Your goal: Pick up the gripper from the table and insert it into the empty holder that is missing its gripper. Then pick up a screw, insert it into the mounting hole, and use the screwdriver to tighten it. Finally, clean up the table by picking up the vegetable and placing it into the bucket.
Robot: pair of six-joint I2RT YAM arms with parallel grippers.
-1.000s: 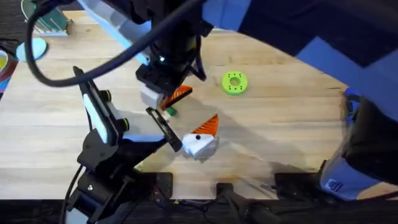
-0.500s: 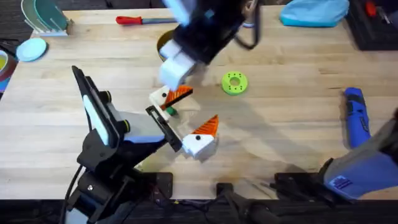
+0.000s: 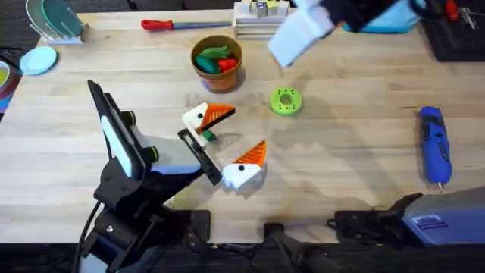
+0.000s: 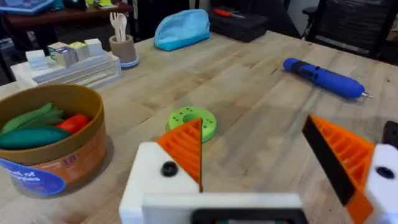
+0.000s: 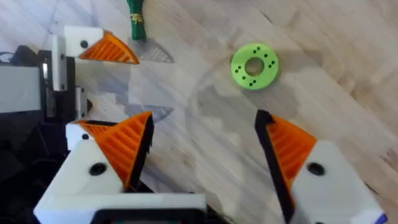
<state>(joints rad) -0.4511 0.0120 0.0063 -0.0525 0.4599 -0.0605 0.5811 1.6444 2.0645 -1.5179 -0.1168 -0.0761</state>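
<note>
Now the tiny vegetable (image 3: 208, 136) lies just beside the left claw (image 3: 227, 145), short of the bucket (image 3: 217, 64), while the wide-spread, empty right claw (image 5: 205, 155) hangs farther off.

A robotics workshop: wooden bench (image 3: 348, 152), blue electric screwdriver (image 3: 434, 144) (red one (image 3: 170, 24) too).

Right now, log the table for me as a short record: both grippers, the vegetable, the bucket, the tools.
left gripper: open, nothing held
right gripper: open, nothing held
vegetable: lying on the table beside the left gripper, not in the bucket
bucket: upright, already holds green and red toy vegetables
green disc: flat on the table
blue screwdriver: lying on the table, untouched
</note>
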